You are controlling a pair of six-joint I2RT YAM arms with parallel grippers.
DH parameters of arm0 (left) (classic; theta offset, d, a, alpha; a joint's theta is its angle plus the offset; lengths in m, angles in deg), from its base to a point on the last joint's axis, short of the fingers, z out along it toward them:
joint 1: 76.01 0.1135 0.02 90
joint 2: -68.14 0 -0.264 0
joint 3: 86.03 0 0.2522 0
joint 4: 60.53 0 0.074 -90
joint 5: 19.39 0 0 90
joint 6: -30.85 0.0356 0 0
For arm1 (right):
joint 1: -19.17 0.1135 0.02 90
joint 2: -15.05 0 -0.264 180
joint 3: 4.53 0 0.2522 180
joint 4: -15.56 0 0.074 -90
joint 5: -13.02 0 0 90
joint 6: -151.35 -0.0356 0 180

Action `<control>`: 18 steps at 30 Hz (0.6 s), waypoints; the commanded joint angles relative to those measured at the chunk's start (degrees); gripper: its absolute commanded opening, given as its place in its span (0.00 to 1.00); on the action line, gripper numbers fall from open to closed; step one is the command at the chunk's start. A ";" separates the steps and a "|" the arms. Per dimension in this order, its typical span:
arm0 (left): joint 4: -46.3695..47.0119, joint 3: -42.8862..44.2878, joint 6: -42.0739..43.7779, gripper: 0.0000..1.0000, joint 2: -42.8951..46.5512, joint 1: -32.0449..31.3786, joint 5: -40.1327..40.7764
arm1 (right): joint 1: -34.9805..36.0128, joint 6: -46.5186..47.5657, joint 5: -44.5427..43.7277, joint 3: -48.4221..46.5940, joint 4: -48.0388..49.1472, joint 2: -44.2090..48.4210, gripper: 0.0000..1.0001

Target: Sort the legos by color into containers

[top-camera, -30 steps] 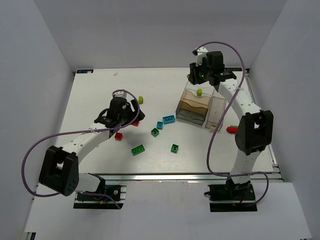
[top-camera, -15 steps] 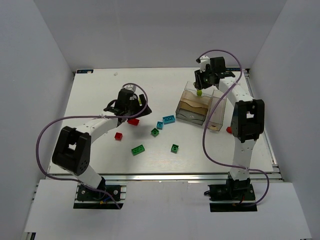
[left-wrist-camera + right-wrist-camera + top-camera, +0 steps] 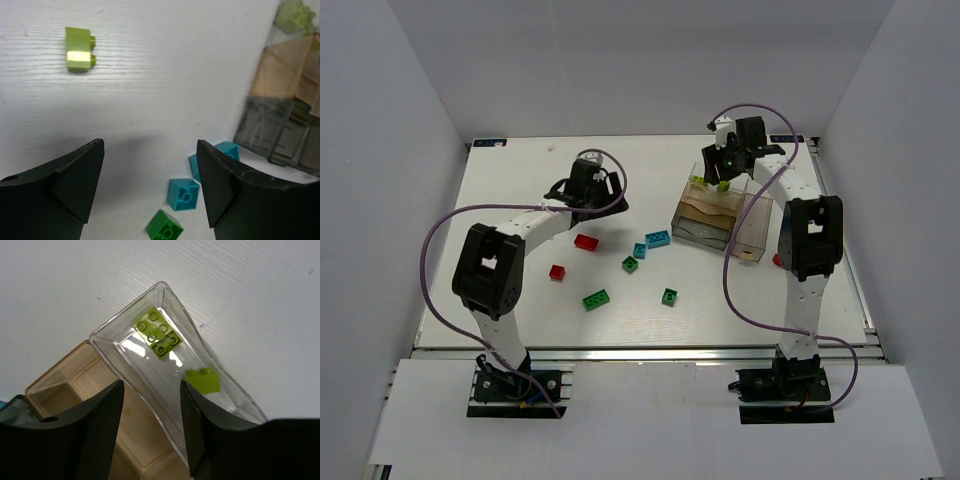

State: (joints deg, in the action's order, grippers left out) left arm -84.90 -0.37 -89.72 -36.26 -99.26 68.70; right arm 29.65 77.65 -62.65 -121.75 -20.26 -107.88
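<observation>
My left gripper [image 3: 601,197] is open and empty above the table; in its wrist view [image 3: 150,187] a lime lego [image 3: 79,47] lies ahead, and a cyan lego [image 3: 183,194] and a green lego [image 3: 165,229] lie below the jaws. A red lego [image 3: 586,241] lies just near of it. My right gripper [image 3: 720,170] is open and empty over the containers [image 3: 715,215]. In its wrist view [image 3: 150,415] the long clear box [image 3: 107,342] holds a flat lime lego [image 3: 160,332] and a lime brick [image 3: 202,380].
More legos lie loose mid-table: red [image 3: 557,272], green [image 3: 596,299], green [image 3: 669,296], green [image 3: 630,264], cyan, cyan [image 3: 658,238]. A red one [image 3: 779,260] sits behind the right arm. White walls close in three sides.
My left gripper has moved away from me and to the right, leaving the red lego on the table. My right wrist has dropped a little over the box, where two lime legos show.
</observation>
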 commanded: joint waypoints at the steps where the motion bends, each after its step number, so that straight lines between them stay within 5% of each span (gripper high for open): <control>1: -3.70 5.43 0.77 0.84 -1.58 0.66 7.07 | -1.25 -2.84 4.02 -1.49 0.00 5.75 0.52; 3: -5.20 7.72 0.77 0.78 -3.26 1.18 9.90 | -1.78 -4.33 6.75 0.09 -0.35 8.31 0.33; 5: -7.40 11.58 1.03 0.72 -5.98 1.18 13.59 | -2.57 -4.78 11.85 2.90 -0.96 12.53 0.27; 7: -9.33 14.57 1.82 0.68 -8.35 1.18 16.05 | -3.44 -2.77 19.19 4.75 -3.14 16.22 0.36; 9: -12.84 19.58 2.61 0.69 -12.31 1.18 18.69 | -3.71 1.61 25.19 6.78 -6.04 19.03 0.64; 10: -14.94 21.25 2.97 0.70 -13.62 1.18 19.13 | -3.80 1.98 28.09 7.39 -8.24 19.92 0.69; 18: -19.53 31.45 6.13 0.74 -23.29 1.18 20.29 | -5.21 1.46 29.71 16.78 -5.98 28.35 0.71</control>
State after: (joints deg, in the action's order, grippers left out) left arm -101.12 27.74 -85.63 -59.49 -98.08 87.21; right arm 25.17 78.45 -35.83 -108.31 -25.75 -81.30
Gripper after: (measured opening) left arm 0.744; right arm 0.712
